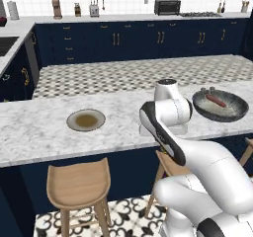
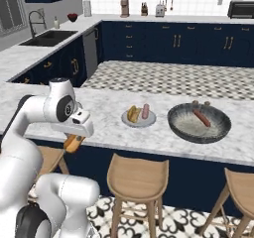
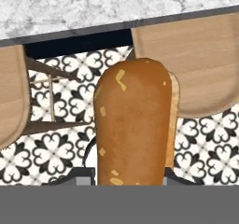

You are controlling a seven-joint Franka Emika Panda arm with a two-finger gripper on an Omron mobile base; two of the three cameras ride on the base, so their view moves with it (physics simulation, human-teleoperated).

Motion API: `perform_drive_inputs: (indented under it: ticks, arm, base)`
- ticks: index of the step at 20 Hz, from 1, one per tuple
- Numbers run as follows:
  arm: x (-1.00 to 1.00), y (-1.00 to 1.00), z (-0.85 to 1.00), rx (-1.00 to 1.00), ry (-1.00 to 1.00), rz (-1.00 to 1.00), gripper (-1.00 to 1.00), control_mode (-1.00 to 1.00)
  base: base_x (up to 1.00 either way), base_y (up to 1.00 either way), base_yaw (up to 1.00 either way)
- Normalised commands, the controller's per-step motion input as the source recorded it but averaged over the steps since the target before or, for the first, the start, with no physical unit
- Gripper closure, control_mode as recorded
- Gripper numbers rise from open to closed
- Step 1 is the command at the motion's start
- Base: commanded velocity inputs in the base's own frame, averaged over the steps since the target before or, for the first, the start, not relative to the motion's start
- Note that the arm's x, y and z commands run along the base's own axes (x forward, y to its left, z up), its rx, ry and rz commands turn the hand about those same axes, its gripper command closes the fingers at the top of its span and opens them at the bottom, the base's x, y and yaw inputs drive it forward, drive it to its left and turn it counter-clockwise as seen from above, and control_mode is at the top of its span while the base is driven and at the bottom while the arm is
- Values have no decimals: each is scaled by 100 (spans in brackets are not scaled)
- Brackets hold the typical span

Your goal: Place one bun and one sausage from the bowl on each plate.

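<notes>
Gripper [image 2: 74,142] clamped on a bun [image 3: 133,125] — seen close in the hand view, golden-brown roll standing up between the finger tips, patterned tile floor [image 3: 60,143] and wooden stool seats [image 3: 196,64] behind it, marble counter edge [image 3: 93,8] across the top. In the right base view, same bun [image 2: 73,143] hanging under the hand just off the counter's front edge, near its left end, above a stool [image 2: 47,158]. Held low, in front of the counter [image 2: 99,108], not over it. Light grey plate [image 2: 139,118] mid-counter, set back from the front edge, already carrying a second bun [image 2: 132,114] and a sausage [image 2: 145,111] side by side, touching or nearly so. Dark bowl [image 2: 199,123] just beside that plate toward the counter's right end, one sausage [image 2: 201,117] lying inside on the pale speckled surface; two small round items at the bowl's far rim, too small to tell. In the left base view, plate with brownish-olive centre [image 1: 86,120] on the counter's left half, about midway between front and back edges, nothing on it; bowl [image 1: 220,105] toward the right end with the sausage [image 1: 216,100] inside; arm body blocking the stretch between them. Olive-centre plate well apart from the bowl. Stools [image 1: 79,184] lined along the counter's front — sink [image 2: 47,37] on the back counter at left, toaster oven [image 1: 167,7] on the rear counter.
</notes>
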Motion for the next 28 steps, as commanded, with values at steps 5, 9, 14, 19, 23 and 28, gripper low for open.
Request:
perform_drive_inputs:
  ticks: [5,9,14,19,23,28]
  arm:
    - [0,0,0,0,0,0,100,100]
    - [0,0,0,0,0,0,100,100]
    - [0,0,0,0,0,0,100,100]
    - [0,0,0,0,0,0,100,100]
    - [41,11,1,0,2,-1,100,-100]
    - [95,2,48,-6,15,2,100,-100]
  base:
    - [2,100,0]
    - [14,93,0]
    - [48,65,0]
    - [81,34,-1]
    - [36,9,-1]
    - [0,0,0]
